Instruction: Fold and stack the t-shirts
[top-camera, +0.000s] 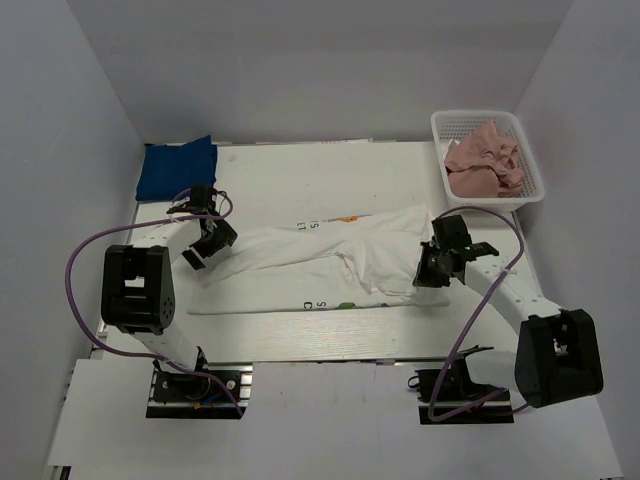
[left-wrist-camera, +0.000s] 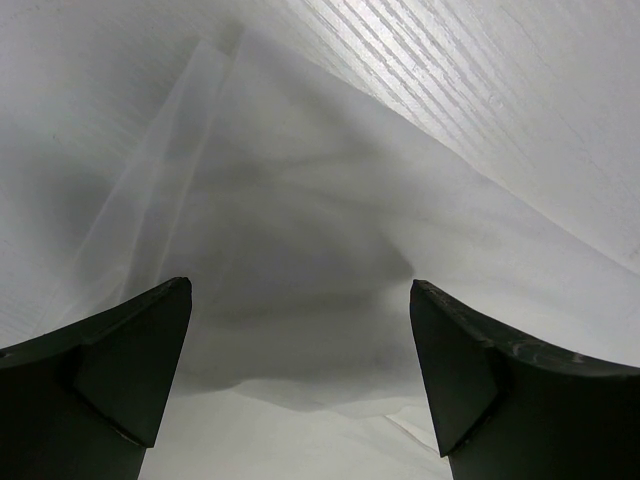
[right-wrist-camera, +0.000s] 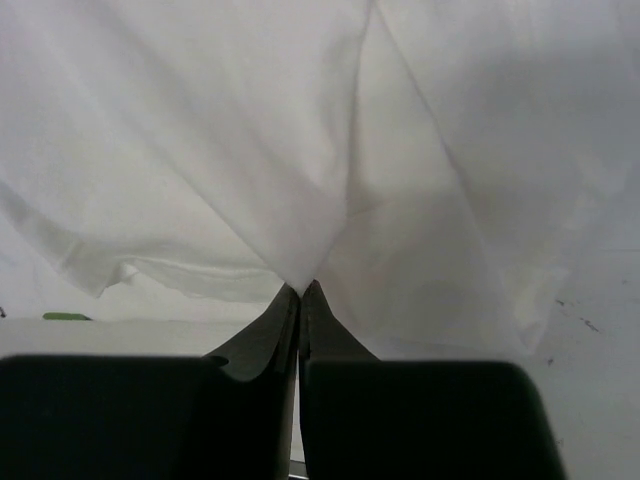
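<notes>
The white printed t-shirt (top-camera: 330, 258) lies partly folded across the middle of the table, with lettering showing along its edges. My right gripper (top-camera: 432, 270) is shut on a pinch of the white t-shirt's right side (right-wrist-camera: 300, 200), the cloth rising from between its closed fingers. My left gripper (top-camera: 205, 248) is open over the shirt's left end (left-wrist-camera: 300, 300), fingers wide apart with cloth beneath them. The folded royal-blue t-shirt (top-camera: 177, 167) lies at the back left. The dusty-pink t-shirt (top-camera: 484, 160) is crumpled in the basket.
A white mesh basket (top-camera: 536, 180) stands at the back right corner. White walls enclose the table on three sides. Purple cables loop from both arms near the front edge.
</notes>
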